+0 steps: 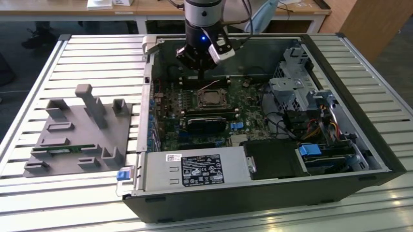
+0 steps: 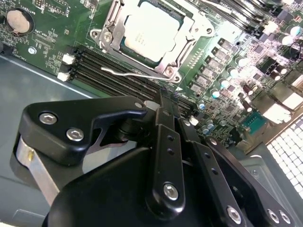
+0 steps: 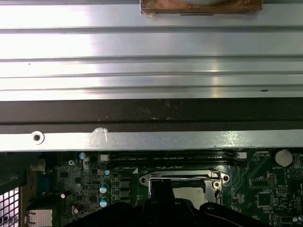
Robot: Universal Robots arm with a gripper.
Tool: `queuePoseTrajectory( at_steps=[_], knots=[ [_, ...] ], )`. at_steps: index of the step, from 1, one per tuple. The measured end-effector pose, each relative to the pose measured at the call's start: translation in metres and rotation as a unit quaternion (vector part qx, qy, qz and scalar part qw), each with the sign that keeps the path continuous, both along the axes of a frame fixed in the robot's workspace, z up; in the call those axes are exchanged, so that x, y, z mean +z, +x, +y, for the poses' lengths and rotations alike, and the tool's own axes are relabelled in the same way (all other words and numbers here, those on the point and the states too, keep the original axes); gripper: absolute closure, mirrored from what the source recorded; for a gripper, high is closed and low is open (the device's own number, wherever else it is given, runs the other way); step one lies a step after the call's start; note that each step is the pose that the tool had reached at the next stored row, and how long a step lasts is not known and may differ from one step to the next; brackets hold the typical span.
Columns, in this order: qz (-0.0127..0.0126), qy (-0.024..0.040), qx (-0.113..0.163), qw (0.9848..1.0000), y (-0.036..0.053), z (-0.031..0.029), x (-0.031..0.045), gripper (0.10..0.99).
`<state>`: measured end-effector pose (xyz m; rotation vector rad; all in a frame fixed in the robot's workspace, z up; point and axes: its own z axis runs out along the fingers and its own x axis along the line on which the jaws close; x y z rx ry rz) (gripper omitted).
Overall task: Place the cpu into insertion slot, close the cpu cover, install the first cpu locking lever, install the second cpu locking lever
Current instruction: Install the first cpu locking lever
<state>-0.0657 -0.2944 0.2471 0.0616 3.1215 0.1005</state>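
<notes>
The cpu (image 2: pixel 149 30), a pale silvery square chip, lies in the insertion slot (image 1: pixel 212 98) on the green motherboard. The cpu cover (image 2: pixel 166 65), a silvery frame, lies flat over the chip's edges. A thin wire locking lever (image 2: pixel 130 74) stands partly raised at the socket side nearest the gripper, and it also shows in the first wrist view as a wire lever (image 3: pixel 182 178). My gripper (image 1: pixel 205 77) hangs above the board just behind the socket in the exterior view. Its black fingers (image 2: pixel 163 123) are shut with nothing between them, and their tips stand short of the lever.
Black memory slots (image 2: pixel 109 71) lie between the gripper and the socket. A black heatsink block (image 1: pixel 210 121), a grey power supply (image 1: pixel 193 169) and a drive cage (image 1: pixel 290 87) stand inside the case. The case wall (image 3: pixel 151 137) is close behind. A grey fixture tray (image 1: pixel 77 130) sits at the exterior view's left.
</notes>
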Motion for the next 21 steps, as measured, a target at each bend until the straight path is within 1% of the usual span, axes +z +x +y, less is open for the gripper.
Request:
queuePoseTrajectory(
  at_steps=[21],
  knots=[
    [0.0000,0.0006,0.000,1.0000,0.0000,0.0000,-0.0052,0.980]
  ],
)
